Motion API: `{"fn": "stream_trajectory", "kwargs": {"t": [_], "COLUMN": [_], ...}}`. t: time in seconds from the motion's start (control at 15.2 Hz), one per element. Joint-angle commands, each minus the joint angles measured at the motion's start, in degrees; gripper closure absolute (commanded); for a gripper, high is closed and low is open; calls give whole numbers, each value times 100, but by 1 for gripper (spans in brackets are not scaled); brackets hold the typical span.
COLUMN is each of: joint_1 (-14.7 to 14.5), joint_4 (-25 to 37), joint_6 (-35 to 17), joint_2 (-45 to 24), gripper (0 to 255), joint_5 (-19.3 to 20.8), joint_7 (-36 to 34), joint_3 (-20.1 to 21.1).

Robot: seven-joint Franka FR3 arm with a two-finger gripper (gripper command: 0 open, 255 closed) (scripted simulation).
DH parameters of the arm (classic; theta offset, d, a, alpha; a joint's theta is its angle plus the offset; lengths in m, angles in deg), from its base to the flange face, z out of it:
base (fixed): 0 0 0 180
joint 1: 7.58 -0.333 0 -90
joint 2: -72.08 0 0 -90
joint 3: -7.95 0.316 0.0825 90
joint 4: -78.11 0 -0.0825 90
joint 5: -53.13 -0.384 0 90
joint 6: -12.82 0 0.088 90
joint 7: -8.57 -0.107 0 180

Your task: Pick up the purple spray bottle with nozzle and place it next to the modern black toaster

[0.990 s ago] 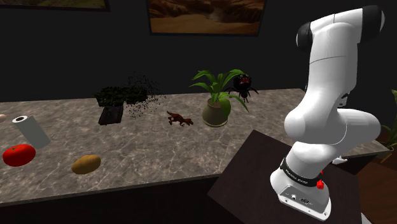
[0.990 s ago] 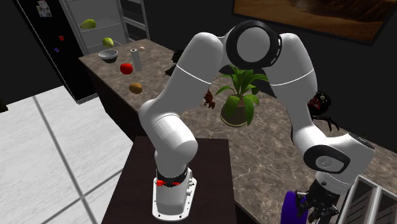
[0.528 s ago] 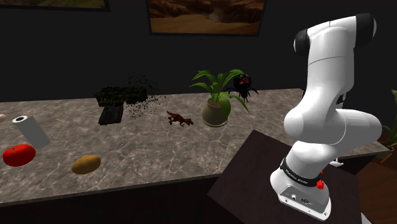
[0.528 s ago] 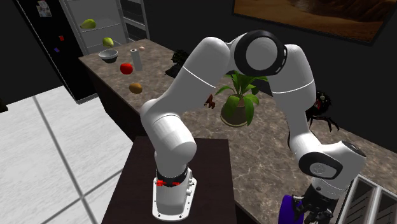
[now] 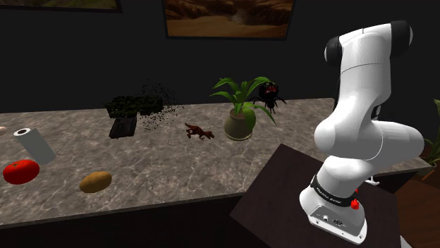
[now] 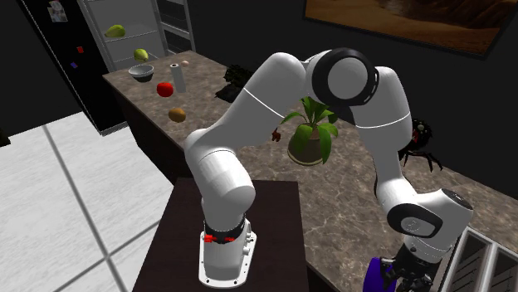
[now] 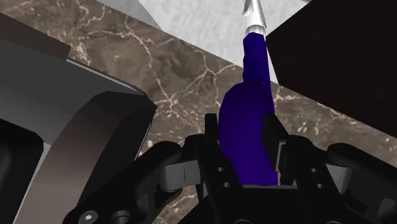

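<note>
The tool (image 7: 242, 127) is holding the bottle (image 7: 247, 95). Its fingers (image 7: 212, 130) are clamped on the purple body, one on each side of it. The bottle is held above the worktop (image 7: 127, 57) near the edge facing the stand (image 7: 337, 57). Its nozzle (image 7: 254, 16) is pointing away from the palm. It is held on its side.

The step in hand is judged to be carrying the bottle to its place by the toaster:
- Keep the body centred between the fingers.
- Keep the grip squarely on the wide part, below the neck.
- Open only once the bottle is resting by the toaster. Opening too early risks sending the bottle over the edge.
</note>
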Motion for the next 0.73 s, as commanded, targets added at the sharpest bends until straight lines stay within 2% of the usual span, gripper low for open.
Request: {"fn": "stream_trajectory", "kwargs": {"t": [0.0, 0.13, 0.2, 0.53, 0.66], "joint_1": [4, 4, 28, 4, -226], "joint_4": [-38, -38, -11, -38, -46], "joint_6": [26, 26, 27, 26, 323], "joint_2": [-25, -25, -48, -25, 251], "gripper": [255, 255, 0, 0, 0], "joint_5": [6, 6, 1, 6, 163], "joint_7": [-7, -7, 4, -7, -114], "joint_3": [-4, -4, 6, -4, -222]}}
